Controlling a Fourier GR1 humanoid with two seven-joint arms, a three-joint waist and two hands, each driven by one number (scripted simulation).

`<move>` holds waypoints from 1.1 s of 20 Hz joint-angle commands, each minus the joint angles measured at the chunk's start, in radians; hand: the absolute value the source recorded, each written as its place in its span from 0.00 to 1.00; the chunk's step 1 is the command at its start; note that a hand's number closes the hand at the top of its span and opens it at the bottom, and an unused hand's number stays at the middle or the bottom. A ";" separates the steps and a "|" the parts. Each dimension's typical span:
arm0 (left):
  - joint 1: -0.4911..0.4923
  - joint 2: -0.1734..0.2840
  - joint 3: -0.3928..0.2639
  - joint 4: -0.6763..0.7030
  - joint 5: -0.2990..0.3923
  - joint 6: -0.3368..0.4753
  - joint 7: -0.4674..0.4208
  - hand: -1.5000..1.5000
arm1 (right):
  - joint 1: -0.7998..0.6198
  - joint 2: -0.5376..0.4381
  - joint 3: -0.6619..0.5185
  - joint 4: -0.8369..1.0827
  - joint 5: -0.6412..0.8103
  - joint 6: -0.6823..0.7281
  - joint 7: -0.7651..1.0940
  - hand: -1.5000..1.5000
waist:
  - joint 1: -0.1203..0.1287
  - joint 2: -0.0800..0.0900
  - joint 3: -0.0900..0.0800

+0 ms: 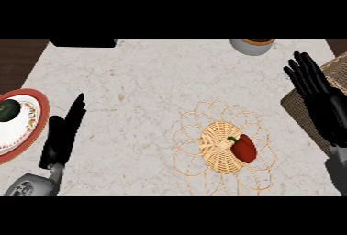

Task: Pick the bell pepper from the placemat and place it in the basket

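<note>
Two hands are mine, and right now both hold nothing. The red bell pepper (244, 148) lies on the woven placemat (196, 151), on the solid middle part, a bit toward the side where my right hand is. Its green stem points toward the middle of the mat. Nothing is touching the pepper yet.

My right hand (318, 98) is up past the pepper and off to the side, fingers straight and spread open. It hangs over the near edge of the basket (339, 66), which sits beyond the pepper at the side of the counter. I can only see part of the basket, so I cannot tell what is inside it.

My left hand (64, 131) is far from the pepper, on the other side of the mat, with fingers straight and together. It rests next to a plate (39, 114) with a red rim that has something dark and round on it. A grey cup (252, 46) stands at the far edge, well beyond the pepper.

I think my job now is to reach for the pepper. My right hand is the closer one, so it should go. I should bring it back and down over the pepper, keep the fingers wide, and close them around the fat middle, not the stem. The mat looks thin and light, so I should lift only the pepper and not drag the mat along.
</note>
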 commanded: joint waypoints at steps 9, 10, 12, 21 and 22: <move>-0.095 -0.024 0.047 -0.014 0.092 -0.096 -0.009 0.50 | -0.324 0.011 0.284 -0.067 0.015 0.624 -0.260 0.00 | 0.073 0.010 -0.015; -0.103 -0.020 0.055 -0.011 0.096 -0.098 -0.005 0.50 | -0.299 0.005 0.302 -0.095 0.090 0.639 -0.329 0.00 | 0.035 0.006 -0.013; -0.110 0.008 0.109 0.053 0.124 -0.125 -0.018 0.50 | -0.209 0.059 0.368 -0.115 0.203 0.632 -0.463 0.00 | -0.014 0.010 -0.014; -0.072 0.051 0.203 0.057 0.168 -0.220 -0.012 0.50 | -0.125 0.026 0.421 -0.294 0.377 0.543 -0.213 0.00 | -0.042 -0.008 -0.019; -0.032 0.053 0.207 0.064 0.167 -0.231 -0.053 0.50 | -0.147 -0.064 0.350 -0.322 0.350 0.592 -0.211 0.00 | -0.044 -0.009 -0.020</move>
